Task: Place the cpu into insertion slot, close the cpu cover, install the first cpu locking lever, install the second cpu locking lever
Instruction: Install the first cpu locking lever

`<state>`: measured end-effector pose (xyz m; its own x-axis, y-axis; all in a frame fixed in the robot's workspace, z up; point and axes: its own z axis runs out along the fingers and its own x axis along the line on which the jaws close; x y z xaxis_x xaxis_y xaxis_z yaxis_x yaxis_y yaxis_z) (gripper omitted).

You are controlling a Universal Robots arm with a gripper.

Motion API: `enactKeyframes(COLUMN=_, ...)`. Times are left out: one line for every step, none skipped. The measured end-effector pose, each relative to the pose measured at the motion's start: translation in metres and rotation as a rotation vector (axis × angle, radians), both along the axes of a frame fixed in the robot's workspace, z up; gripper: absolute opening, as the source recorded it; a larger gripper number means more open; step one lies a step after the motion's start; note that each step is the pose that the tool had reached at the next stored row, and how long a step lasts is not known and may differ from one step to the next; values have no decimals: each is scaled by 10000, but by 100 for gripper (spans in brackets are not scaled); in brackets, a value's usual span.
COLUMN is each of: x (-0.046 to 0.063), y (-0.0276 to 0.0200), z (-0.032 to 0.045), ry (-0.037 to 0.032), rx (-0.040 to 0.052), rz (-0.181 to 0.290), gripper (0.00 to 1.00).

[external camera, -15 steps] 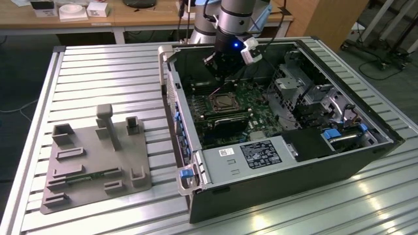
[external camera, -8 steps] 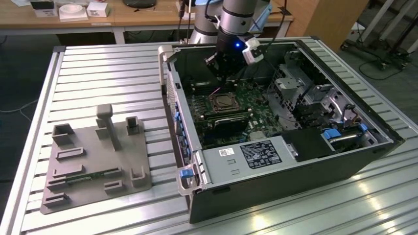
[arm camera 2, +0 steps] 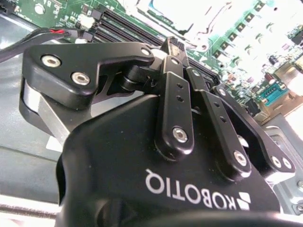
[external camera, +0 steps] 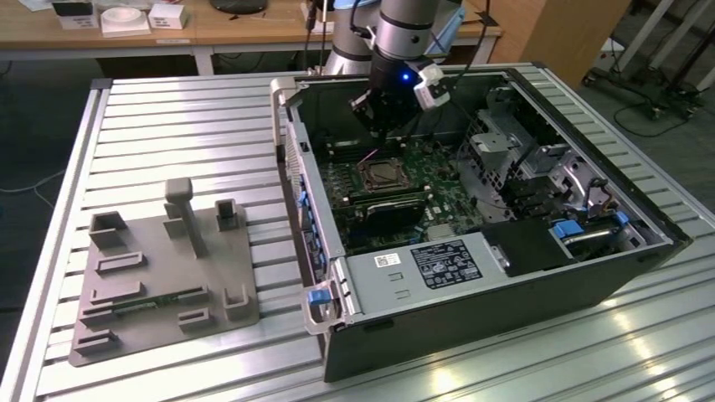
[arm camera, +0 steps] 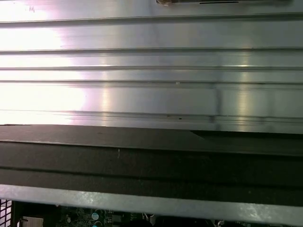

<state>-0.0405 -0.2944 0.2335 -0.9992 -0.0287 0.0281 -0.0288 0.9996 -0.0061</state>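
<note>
Exterior view: we see the hand hovering just above the cpu, which looks seated in the insertion slot; second wrist view shows fingers pinched together, nothing between; we judge the cpu light, stiff, fragile; grip edges only.

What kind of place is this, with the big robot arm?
Probably a robotics lab or workshop. A robot arm reaches into an open computer case on a slatted metal table, and a wooden desk stands behind.
</note>
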Motion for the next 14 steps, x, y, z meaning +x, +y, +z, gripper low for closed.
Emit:
enactKeyframes(x=0, y=0, z=-3, ry=-1, rx=1, rz=0, gripper=11)
enactKeyframes(x=0, y=0, z=-6, ry=0, rx=0, rz=1, gripper=11)
enactKeyframes(x=3, y=1, z=-11, ry=0, rx=-1, rz=0, gripper=11)
enactKeyframes(x=6, y=1, z=-16, ry=0, rx=-1, rz=-1, gripper=11)
enactKeyframes(x=9, y=4, z=-22, ry=1, rx=-1, rz=-1, gripper=11)
enactKeyframes(x=11, y=6, z=-26, ry=1, rx=-2, rz=-1, gripper=11)
enactKeyframes(x=14, y=8, z=-29, ry=1, rx=-2, rz=0, gripper=11)
enactKeyframes(x=17, y=10, z=-34, ry=1, rx=-1, rz=0, gripper=11)
enactKeyframes(x=19, y=13, z=-40, ry=1, rx=-1, rz=-1, gripper=11)
enactKeyframes(x=22, y=18, z=-45, ry=1, rx=-1, rz=-1, gripper=11)
enactKeyframes(x=24, y=24, z=-53, ry=1, rx=0, rz=-2, gripper=11)
enactKeyframes(x=28, y=29, z=-61, ry=-1, rx=1, rz=-3, gripper=11)
enactKeyframes(x=31, y=35, z=-70, ry=-1, rx=1, rz=-5, gripper=11)
enactKeyframes(x=35, y=39, z=-78, ry=0, rx=-1, rz=-11, gripper=11)
